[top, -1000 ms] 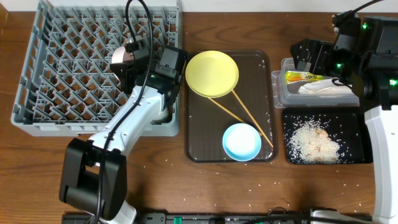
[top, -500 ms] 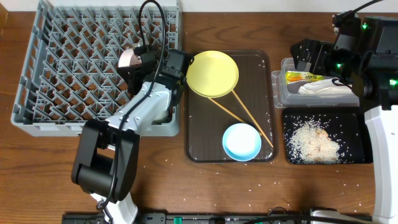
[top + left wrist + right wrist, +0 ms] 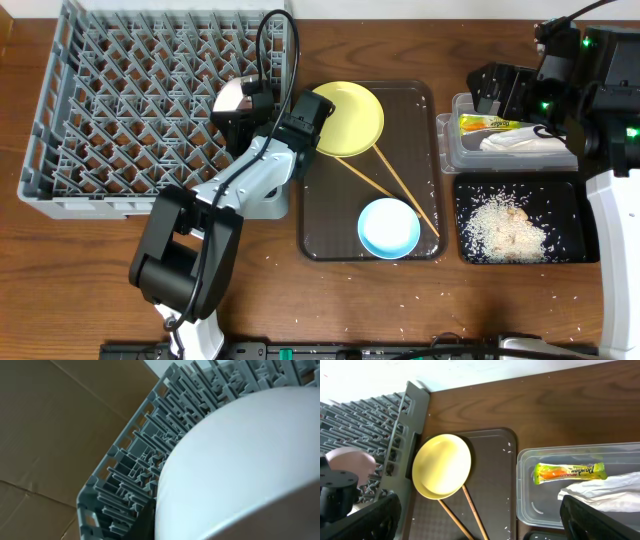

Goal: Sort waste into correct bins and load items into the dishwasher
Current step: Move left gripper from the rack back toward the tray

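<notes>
Dish rack (image 3: 120,110), grey and latticed, fills the 10 o'clock quarter of the table (image 3: 60,290). The white bowl (image 3: 233,96) hangs over the rack's 3 o'clock side, tipped on edge, its pale wall filling the left wrist view. The left gripper (image 3: 258,106) is clamped closed, apparently on the bowl's rim, though its fingers are hidden. Done well, I judge, the bowl goes down on edge into a gap between peg rows, not onto peg tips, and the jaws part only once the pegs carry it; let go high, it may topple. The right gripper (image 3: 497,90) hovers spread wide and empty at 2 o'clock, above the clear tub (image 3: 447,140).
</notes>
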{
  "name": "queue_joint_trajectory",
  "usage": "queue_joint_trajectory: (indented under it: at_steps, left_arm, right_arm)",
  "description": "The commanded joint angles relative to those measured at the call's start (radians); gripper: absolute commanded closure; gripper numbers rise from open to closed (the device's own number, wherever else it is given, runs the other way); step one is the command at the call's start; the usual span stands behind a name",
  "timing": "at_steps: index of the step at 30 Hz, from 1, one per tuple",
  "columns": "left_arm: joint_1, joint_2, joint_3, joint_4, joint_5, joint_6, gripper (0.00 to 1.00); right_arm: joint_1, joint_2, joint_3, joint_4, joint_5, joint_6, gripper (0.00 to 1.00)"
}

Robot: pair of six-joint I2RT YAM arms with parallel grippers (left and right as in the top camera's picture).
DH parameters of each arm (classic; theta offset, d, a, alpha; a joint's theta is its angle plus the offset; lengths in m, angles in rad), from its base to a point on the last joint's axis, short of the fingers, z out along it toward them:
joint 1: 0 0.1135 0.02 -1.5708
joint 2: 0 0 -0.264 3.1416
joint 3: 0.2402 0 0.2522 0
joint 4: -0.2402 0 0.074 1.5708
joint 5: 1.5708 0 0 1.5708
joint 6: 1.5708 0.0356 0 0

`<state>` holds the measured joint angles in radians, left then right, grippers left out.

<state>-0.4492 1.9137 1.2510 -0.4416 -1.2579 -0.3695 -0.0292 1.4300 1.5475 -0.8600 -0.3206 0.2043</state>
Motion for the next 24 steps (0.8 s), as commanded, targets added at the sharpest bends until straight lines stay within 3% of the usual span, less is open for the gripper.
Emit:
queue_joint_trajectory:
  at_steps: [1, 5, 12, 24]
  left_arm:
    - [0.003, 0.021, -0.006, -0.033, -0.006, -0.001, 0.93]
    - [-0.022, 0.01, -0.005, -0.056, 0.002, 0.0, 0.88]
    - [-0.064, -0.027, -0.005, -0.081, 0.332, 0.026, 0.66]
    - [-0.064, -0.135, 0.032, -0.08, 0.578, 0.045, 0.41]
  right_arm:
    - [0.004, 0.004, 0.003, -0.001, 0.003, -0.003, 0.01]
    - [0.004, 0.004, 0.003, -0.001, 0.003, -0.003, 0.01]
    - [0.004, 0.004, 0.003, -0.001, 0.003, -0.003, 0.01]
    - [0.004, 0.004, 0.003, -0.001, 0.003, -0.003, 0.01]
